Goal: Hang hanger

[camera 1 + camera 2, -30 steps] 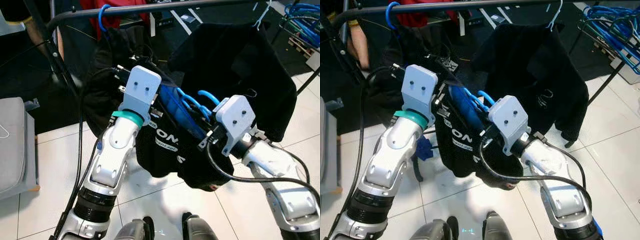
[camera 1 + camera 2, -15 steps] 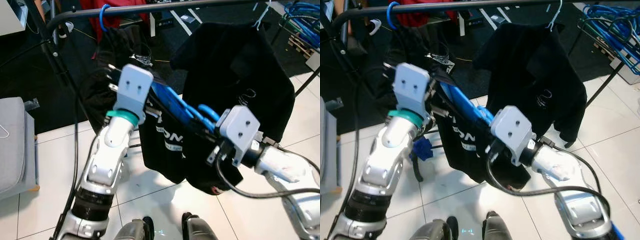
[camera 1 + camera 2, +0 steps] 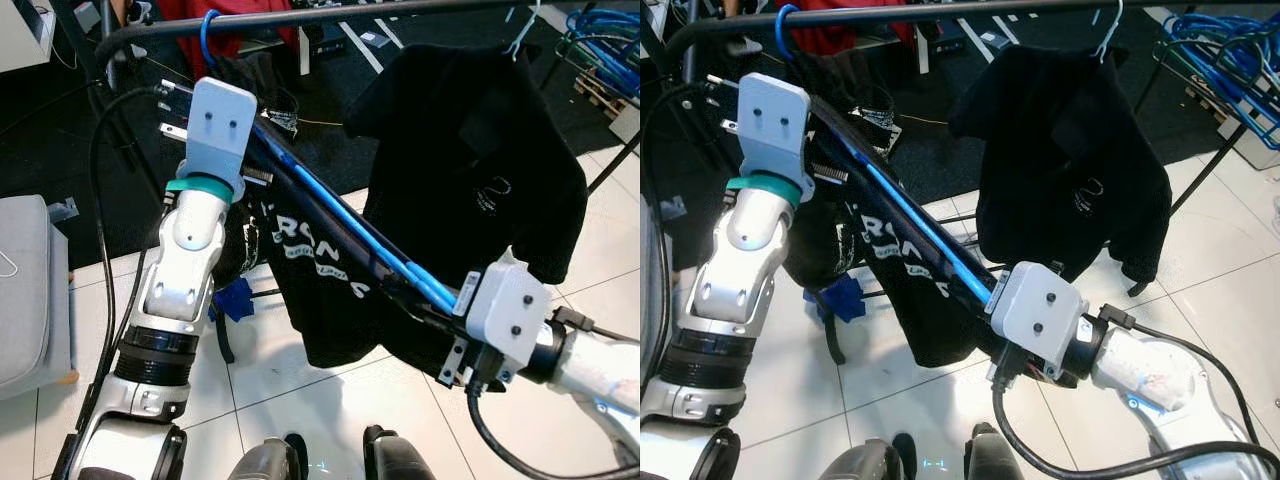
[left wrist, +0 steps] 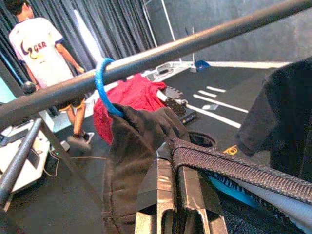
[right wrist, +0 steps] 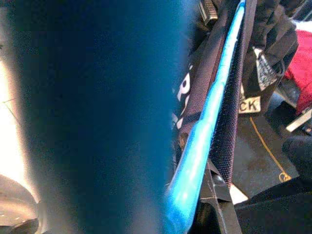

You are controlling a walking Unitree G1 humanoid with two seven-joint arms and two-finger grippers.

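I hold a blue hanger carrying a black printed shirt, stretched on a slant between both grippers. My left gripper is raised close under the black rail, shut on the shirt's ribbed collar over the hanger's end. My right gripper is low on the right, shut on the hanger's other end; the blue bar runs straight out from its fingers. The hanger's hook is hidden.
On the rail hang a dark garment on a blue hook and a black shirt on a white hanger. Blue hangers are piled at the back right. A grey cushion lies at the left. A person walks beyond the rail.
My left gripper has risen up and left toward the rail. My right gripper has dropped lower and to the right, so the hanger and shirt now stretch out long and slanted.
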